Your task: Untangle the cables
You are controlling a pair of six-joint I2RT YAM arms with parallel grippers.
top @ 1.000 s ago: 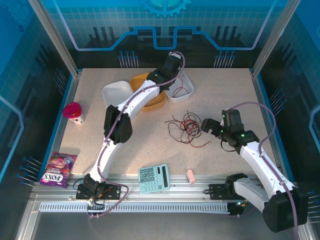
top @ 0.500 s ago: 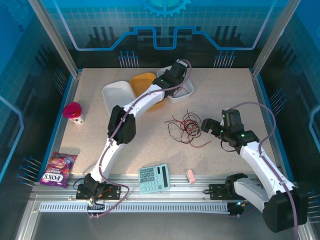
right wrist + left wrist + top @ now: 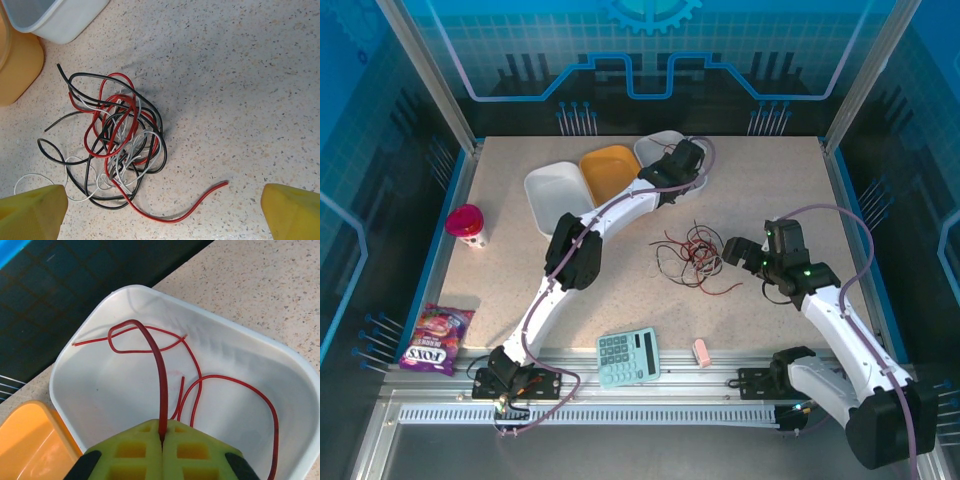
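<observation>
Over the white tray [image 3: 240,330] near the far edge of the worktop [image 3: 240,75], the left gripper [image 3: 162,432] is clamped tight on a red cable [image 3: 161,375] whose loops lie inside the tray. To finish well, I would lower it before letting go, so the springy wire settles below the rim rather than flicking out. Mid-worktop, the right gripper [image 3: 734,250] hovers with jaws spread wide, just beside the tangle [image 3: 117,145] of red, black and whitish strands. Whether the tray holds one red wire or two is hard to tell: the pads cover the near end and the picture's edge cuts off a corner of the tray. The whitish strands fade into the speckled surface.
</observation>
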